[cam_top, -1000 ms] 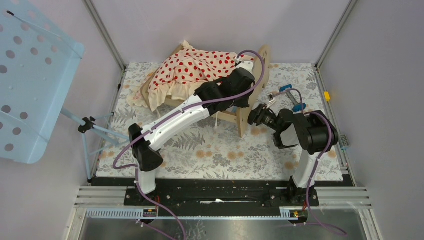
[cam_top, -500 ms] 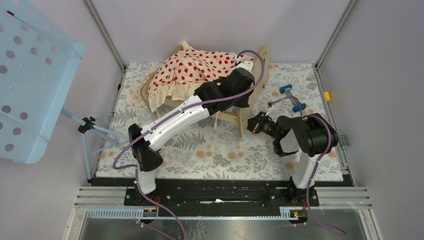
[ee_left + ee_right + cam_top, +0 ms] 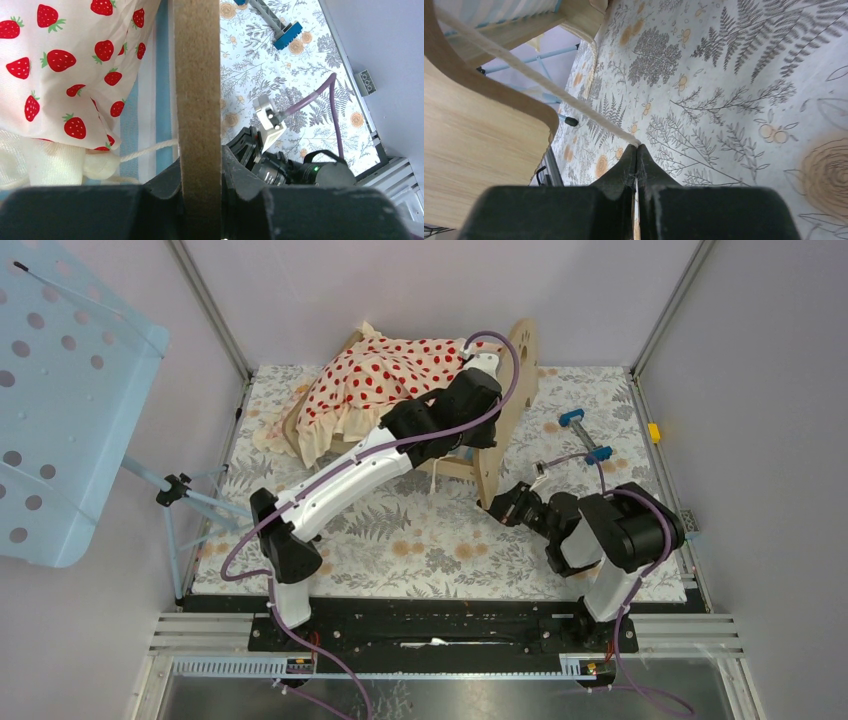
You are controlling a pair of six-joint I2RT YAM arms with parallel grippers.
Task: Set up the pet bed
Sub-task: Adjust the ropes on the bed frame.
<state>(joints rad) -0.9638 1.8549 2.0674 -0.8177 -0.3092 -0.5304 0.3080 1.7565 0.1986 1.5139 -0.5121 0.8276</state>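
The pet bed (image 3: 512, 405) stands at the back of the floral mat, its light-wood headboard (image 3: 196, 90) facing right. A strawberry-print blanket (image 3: 385, 375) covers most of it, and the blue-and-white striped mattress (image 3: 147, 107) shows beside it. My left gripper (image 3: 487, 365) is shut on the headboard's top edge, which runs between its jaws (image 3: 200, 172). My right gripper (image 3: 498, 508) sits low on the mat by the headboard's foot. It is shut (image 3: 636, 149) on the end of a white cord (image 3: 539, 82) that runs up past the outside of the bed's side rail.
A blue perforated panel (image 3: 60, 410) on a stand leans at the left. A blue-ended tool (image 3: 585, 435) lies on the mat at right, a yellow block (image 3: 653, 430) and a grey brick (image 3: 366, 82) by the right wall. Enclosure walls and posts ring the mat.
The right gripper was open and has shut on the cord, moving toward the near edge and slightly left. The headboard's top has tipped a little left with the left gripper.
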